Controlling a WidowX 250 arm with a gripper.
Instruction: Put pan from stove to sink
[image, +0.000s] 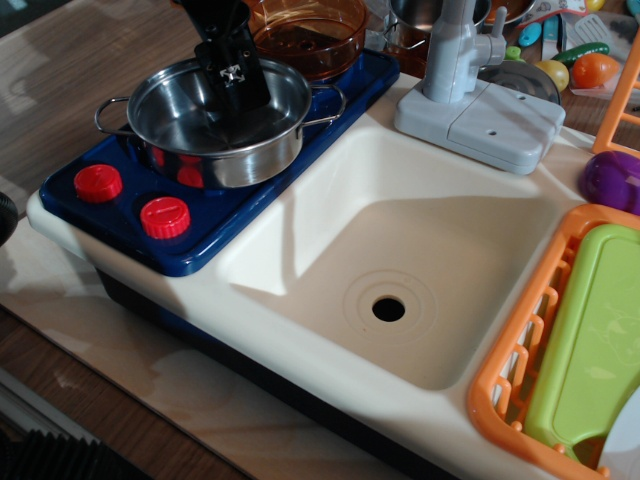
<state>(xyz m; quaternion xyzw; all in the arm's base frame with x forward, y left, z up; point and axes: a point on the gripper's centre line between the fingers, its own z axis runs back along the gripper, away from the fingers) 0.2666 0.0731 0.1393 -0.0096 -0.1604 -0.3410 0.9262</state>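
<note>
The shiny steel pan (215, 125) stands on the dark blue stove (215, 215) at the left, with its two wire handles out to the sides. My black gripper (236, 88) reaches down from the top of the view over the pan's far rim. Its fingertips are inside the pan, near the far wall. The jaws look slightly apart and hold nothing. The cream sink (330, 215) lies to the right of the stove, with its drain hole (388, 309) in view and nothing in it.
An amber plastic bowl (315, 35) sits right behind the pan on the stove. The grey faucet (470, 90) stands at the sink's back edge. An orange dish rack (515, 365) with a green board is at the right. Toy food lies at the back right.
</note>
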